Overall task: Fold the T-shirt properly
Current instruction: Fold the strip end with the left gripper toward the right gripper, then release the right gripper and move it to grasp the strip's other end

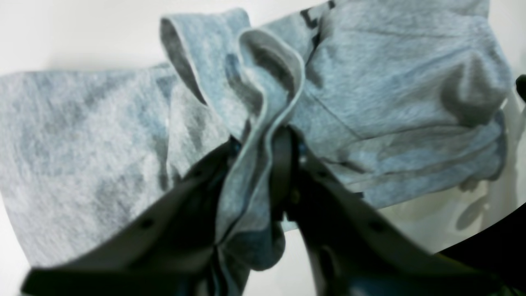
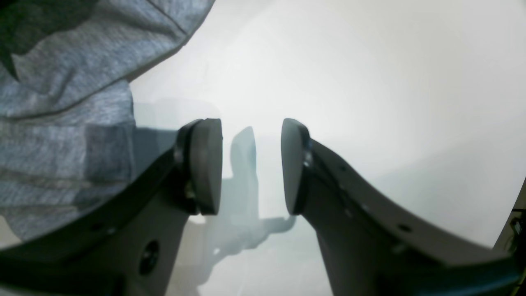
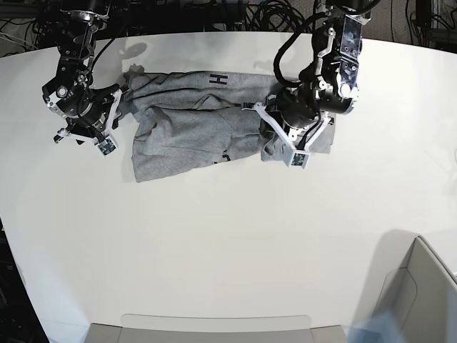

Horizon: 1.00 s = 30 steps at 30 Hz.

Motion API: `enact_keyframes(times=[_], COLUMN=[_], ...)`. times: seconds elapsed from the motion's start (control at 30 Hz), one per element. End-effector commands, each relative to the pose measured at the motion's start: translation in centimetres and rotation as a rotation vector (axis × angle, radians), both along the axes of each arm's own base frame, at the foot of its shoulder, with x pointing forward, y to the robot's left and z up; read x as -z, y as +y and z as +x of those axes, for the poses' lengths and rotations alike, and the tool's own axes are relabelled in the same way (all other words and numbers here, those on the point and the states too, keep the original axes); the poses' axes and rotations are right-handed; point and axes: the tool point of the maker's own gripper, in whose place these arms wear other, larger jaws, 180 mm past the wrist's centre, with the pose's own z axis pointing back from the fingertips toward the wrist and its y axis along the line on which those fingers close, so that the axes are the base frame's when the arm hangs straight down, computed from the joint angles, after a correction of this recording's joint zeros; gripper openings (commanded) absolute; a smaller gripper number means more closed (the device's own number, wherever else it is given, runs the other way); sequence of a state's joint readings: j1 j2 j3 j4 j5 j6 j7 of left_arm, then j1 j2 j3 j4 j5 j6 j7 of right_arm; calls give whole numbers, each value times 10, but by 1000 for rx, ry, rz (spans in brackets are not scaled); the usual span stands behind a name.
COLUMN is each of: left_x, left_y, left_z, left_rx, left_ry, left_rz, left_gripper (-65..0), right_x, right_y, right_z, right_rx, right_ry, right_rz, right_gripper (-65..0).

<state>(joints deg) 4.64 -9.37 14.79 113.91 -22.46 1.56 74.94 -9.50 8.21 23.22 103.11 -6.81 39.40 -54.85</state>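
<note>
The heather-grey T-shirt (image 3: pixel 193 128) lies crumpled across the far half of the white table, with black lettering (image 3: pixel 218 80) showing near its far edge. My left gripper (image 3: pixel 275 130) is at the shirt's right end. In the left wrist view, that gripper (image 1: pixel 261 144) is shut on a bunched fold of the T-shirt (image 1: pixel 390 82), and the hem stands up between the dark fingers (image 1: pixel 283 164). My right gripper (image 3: pixel 114 114) hovers at the shirt's left end. It (image 2: pixel 251 164) is open over bare table with nothing between its pads (image 2: pixel 207 164), and the T-shirt (image 2: pixel 61 102) lies just to its right.
The white table (image 3: pixel 214 236) stretches toward the near side. A grey bin (image 3: pixel 421 300) stands at the near right corner, and a low grey tray edge (image 3: pixel 214 325) runs along the front. Cables (image 3: pixel 235 14) hang beyond the far edge.
</note>
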Motion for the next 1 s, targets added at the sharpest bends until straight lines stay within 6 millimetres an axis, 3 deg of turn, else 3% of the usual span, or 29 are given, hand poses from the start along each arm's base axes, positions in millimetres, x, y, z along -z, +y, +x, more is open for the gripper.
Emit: enact_keyframes(times=[0.0,0.3,0.43,0.63,0.73,0.83,0.97], left_x=[-13,-13,-19,-21,-14,-7,-1], left_y=[-4,-38,-32,16,32,32,0], left_z=[6,-7,-1,16,10,2,-8], left_rx=[3,118,92,-68,-115,-109,-9], left_ry=[-46,-41,-67,-82,-59,-30,-11], left_rz=[-22,-35,-38,-17,-6,-2,-14], left_gripper=[-507,-346,-344,-368,-412,-423,-423], right_x=[-11,-11,-11,-10,-12,-15,-18], right_y=[0,0,0,0,-1,-1,0], right_z=[8,9,9,9,11,14,17], right_rx=[-17,-17,-17,-17,-16,-14,-15], right_ry=[-39,-40,-40,-39,-46,-57,-67], right_rz=[-2,-2,-2,-2,-1,-1,2], right_gripper=[-411,-411,-411,-411,-411,-411,-411])
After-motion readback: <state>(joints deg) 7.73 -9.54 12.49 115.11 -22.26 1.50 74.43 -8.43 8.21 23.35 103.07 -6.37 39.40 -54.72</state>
